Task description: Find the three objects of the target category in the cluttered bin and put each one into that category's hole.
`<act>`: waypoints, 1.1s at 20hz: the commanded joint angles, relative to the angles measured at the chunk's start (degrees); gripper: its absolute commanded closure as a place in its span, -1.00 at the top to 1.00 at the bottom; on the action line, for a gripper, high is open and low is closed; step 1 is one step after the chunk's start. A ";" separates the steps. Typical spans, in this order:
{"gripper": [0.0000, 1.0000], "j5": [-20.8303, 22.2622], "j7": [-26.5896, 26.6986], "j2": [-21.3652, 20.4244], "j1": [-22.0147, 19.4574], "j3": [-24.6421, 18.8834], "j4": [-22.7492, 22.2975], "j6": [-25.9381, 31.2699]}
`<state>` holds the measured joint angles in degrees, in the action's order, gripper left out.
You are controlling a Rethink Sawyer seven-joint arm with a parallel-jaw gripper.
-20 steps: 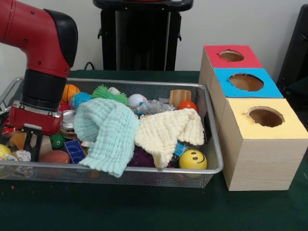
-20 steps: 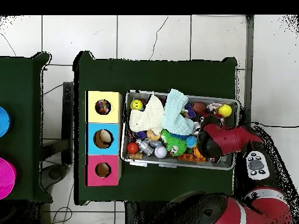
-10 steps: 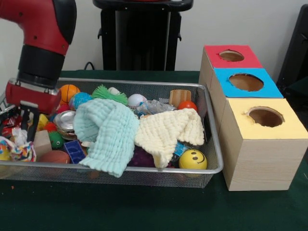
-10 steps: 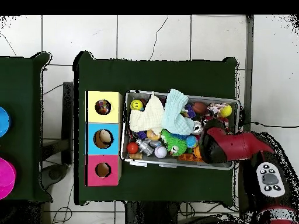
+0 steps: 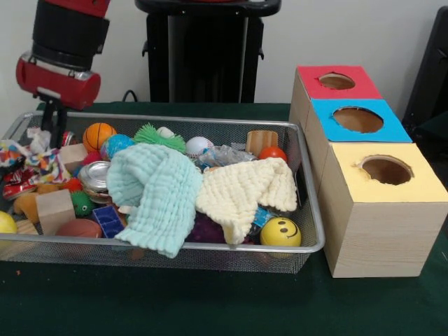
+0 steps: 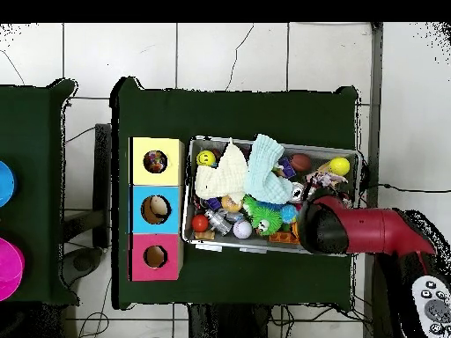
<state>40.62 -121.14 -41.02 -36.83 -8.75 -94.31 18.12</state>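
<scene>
While lifting, the gripper (image 5: pixel 49 129) has hoisted a multicoloured cloth (image 5: pixel 31 162) upward

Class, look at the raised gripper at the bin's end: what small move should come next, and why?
Probably a short lift straight up: the gripper holds the patterned cloth, near the wire bin rim.

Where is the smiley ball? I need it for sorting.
In the front view, the smiley ball sits in the bin's near right corner, beside the yellow cloth.
</scene>
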 commanded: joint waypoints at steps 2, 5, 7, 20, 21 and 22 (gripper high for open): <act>-1.00 -7.18 5.79 -4.70 3.05 -8.98 -8.29 11.90; -1.00 -8.85 3.91 -5.48 5.23 -8.69 -8.45 13.79; -1.00 -10.17 3.33 -6.16 6.33 -8.81 -8.52 15.10; -1.00 -18.17 2.61 -8.48 14.74 -10.01 -0.22 27.88; -1.00 -18.62 2.05 -8.76 15.47 -9.62 0.34 29.32; -1.00 -19.22 1.68 -9.02 16.05 -9.49 0.83 30.43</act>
<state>24.36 -121.14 -49.07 -22.89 -14.74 -96.52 37.73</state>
